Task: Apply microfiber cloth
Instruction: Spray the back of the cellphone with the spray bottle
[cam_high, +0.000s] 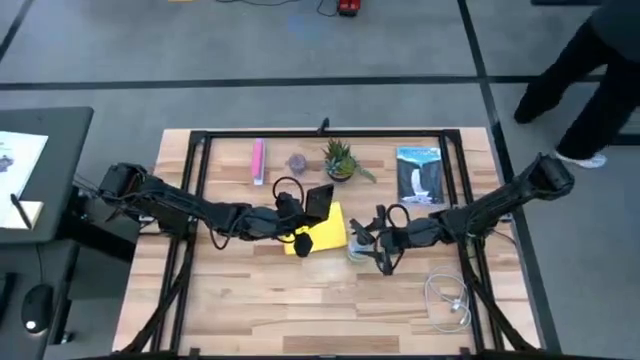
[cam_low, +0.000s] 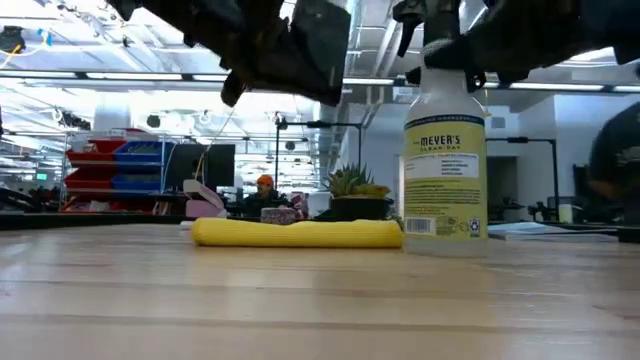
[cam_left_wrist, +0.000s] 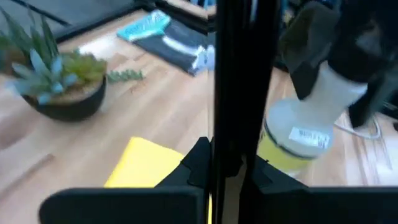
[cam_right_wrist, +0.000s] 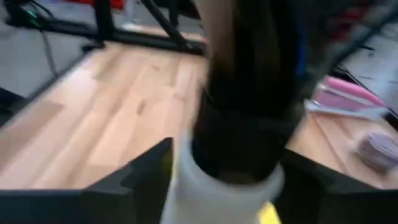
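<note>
Blur smears the right wrist view, so little is legible there beyond the white neck and dark cap of the spray bottle (cam_right_wrist: 233, 180) filling the space between the right gripper's (cam_high: 362, 243) jaws, which are pinching that neck. In the low view the bottle (cam_low: 444, 170) stands upright on the table (cam_low: 320, 300), its trigger head hidden among the dark arm parts above it.

The left gripper (cam_high: 305, 212) holds a black phone (cam_high: 319, 202) edge-on; in its own wrist view the phone (cam_left_wrist: 231, 81) is a dark vertical slab clamped between the jaws, cutting the picture in two and hiding whatever lies straight behind it. In the low view the phone (cam_low: 320, 45) hangs tilted, clear of the table.

The microfiber cloth (cam_high: 318, 232) lies flat on the table directly below the left jaws and just beside the right jaws, on their inner side. From above, part of it is covered by the left gripper and phone. At table height the cloth (cam_low: 297, 233) shows as a low yellow roll, its long axis running crosswise, one end touching or nearly touching the bottle's base; which, cannot be told.

Beyond both jaws sit a potted succulent (cam_high: 340, 160), a pink bar (cam_high: 258, 161) and a booklet (cam_high: 419, 175).
</note>
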